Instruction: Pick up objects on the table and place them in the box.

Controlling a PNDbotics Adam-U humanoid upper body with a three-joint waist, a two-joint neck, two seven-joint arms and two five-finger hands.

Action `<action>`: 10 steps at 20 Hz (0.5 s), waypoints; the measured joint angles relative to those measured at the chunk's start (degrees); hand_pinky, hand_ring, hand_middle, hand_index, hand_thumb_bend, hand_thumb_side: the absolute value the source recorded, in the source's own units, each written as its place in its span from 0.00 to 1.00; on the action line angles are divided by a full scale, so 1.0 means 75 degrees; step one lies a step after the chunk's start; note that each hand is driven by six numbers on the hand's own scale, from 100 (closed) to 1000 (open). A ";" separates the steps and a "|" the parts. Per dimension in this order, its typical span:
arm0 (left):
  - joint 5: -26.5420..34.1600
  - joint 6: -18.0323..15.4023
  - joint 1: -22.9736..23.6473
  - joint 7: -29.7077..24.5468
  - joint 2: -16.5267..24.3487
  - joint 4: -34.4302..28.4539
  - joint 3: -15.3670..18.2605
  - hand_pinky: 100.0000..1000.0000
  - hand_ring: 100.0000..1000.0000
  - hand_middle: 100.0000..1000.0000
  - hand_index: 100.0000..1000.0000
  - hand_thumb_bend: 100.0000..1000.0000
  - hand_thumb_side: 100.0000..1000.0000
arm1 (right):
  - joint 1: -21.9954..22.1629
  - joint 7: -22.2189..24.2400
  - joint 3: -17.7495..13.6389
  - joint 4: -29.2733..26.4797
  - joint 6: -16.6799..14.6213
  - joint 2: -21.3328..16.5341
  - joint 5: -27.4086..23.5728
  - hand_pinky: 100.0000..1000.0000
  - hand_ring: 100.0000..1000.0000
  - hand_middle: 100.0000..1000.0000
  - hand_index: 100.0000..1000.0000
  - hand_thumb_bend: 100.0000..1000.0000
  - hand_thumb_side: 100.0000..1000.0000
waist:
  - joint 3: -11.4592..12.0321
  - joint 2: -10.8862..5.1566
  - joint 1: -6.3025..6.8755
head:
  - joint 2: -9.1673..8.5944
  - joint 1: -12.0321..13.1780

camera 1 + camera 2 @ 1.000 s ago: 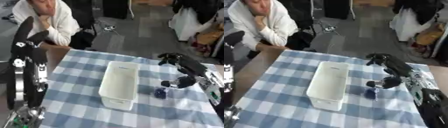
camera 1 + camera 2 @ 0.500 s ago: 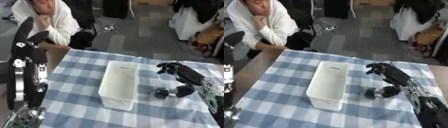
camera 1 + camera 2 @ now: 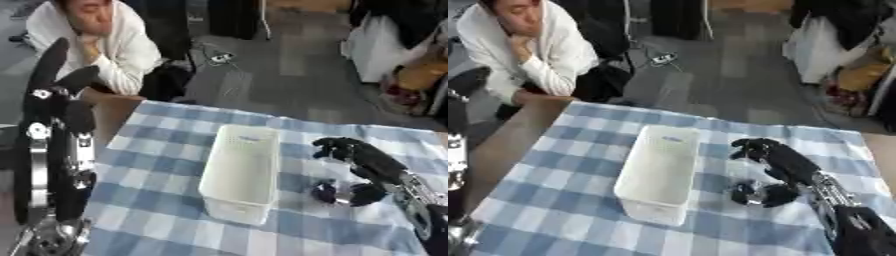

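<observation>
A long white plastic box [image 3: 241, 172] stands open-topped in the middle of the checked cloth. To its right a small dark blue object [image 3: 325, 192] lies on the cloth. My right hand [image 3: 366, 161] hovers just over and right of it, fingers [image 3: 336, 147] spread toward the box and thumb [image 3: 364, 195] down beside the object, touching or nearly touching it. Nothing is lifted. My left hand [image 3: 54, 75] is raised at the left edge of the left eye view, fingers straight up, holding nothing.
A blue-and-white checked cloth [image 3: 157, 165] covers the table; a bare wooden strip [image 3: 109, 107] shows at its left. My raised left arm [image 3: 52, 165] fills the left side. The table's far edge runs just behind the box.
My right hand has come down toward the dark blue object, bringing the thumb beside it. The object stays on the cloth. The left arm has not moved.
</observation>
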 measured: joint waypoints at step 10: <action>0.0010 -0.0034 -0.0130 -0.0003 -0.0048 0.0000 -0.0039 0.85 0.75 0.98 0.99 0.00 0.86 | -0.0003 -0.0226 -0.0162 0.0232 0.0175 0.0025 0.0657 0.77 0.76 0.85 0.79 0.63 1.00 | 0.0111 0.0157 0.0014 | -0.0134 -0.0075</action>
